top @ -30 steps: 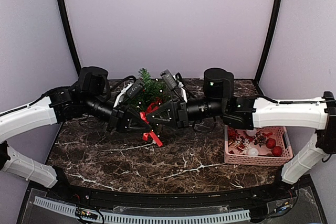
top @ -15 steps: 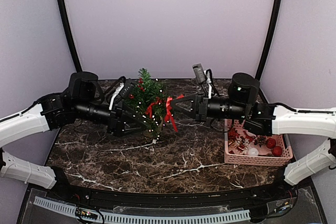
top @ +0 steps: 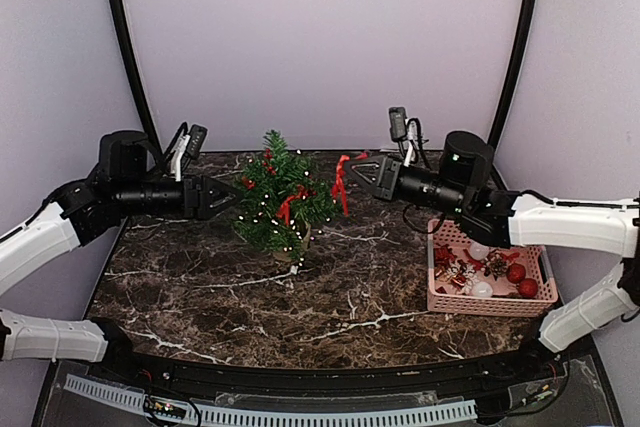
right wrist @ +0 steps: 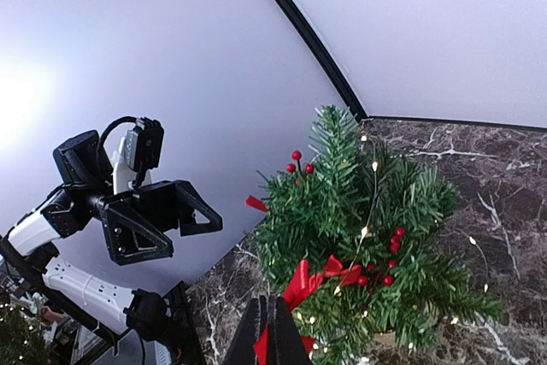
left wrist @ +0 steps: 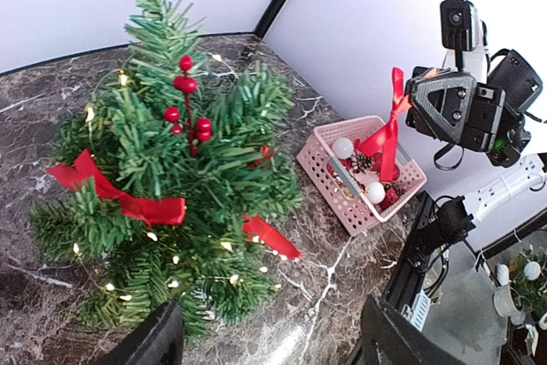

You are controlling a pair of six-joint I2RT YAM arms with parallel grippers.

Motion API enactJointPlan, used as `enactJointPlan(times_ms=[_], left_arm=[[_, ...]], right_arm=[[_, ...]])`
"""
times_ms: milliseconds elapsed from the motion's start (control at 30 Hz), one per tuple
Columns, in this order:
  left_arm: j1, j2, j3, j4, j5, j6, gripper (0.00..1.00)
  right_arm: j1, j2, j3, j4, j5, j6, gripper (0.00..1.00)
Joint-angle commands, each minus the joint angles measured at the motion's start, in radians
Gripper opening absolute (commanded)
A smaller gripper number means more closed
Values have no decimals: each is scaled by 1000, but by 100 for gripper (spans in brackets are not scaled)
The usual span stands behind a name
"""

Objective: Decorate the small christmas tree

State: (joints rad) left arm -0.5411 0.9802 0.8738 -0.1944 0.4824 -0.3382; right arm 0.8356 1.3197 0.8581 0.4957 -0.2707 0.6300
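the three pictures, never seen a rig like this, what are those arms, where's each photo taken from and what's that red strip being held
These are two robot arms bolted to a dark marble table. The wide picture comes from a fixed camera above and behind them; the other two come from a camera on each wrist, looking past its own claw. In the middle stands the small christmas tree, already carrying red bows, berries and tiny lights. At the right sits a pink basket of spare ornaments. The left claw is open and empty beside the tree. The right claw is pinched shut on a red ribbon, held up near the tree.
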Motion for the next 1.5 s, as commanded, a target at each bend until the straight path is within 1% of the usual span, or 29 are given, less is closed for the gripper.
enactJointPlan(times_ms=[0,267,400,567,800,1067,1467], left_arm=[[42,33,45,-22,-36,-23,74],[91,92,86,17,-15,-20,75],[115,110,95,33,-9,-17,75],[137,127,99,41,-5,-13,75],[154,138,95,47,11,-4,75],[160,147,94,54,27,3,73],[162,200,129,46,44,35,74]], right_arm=[[-19,80,136,-3,-30,-2,0],[-23,235,322,-73,-135,4,0],[-23,298,391,-96,-162,13,0],[-23,354,460,-159,-126,1,0],[-23,412,534,-260,-14,-7,0],[-21,458,584,-284,-3,-14,0],[11,501,645,-348,25,-70,0]])
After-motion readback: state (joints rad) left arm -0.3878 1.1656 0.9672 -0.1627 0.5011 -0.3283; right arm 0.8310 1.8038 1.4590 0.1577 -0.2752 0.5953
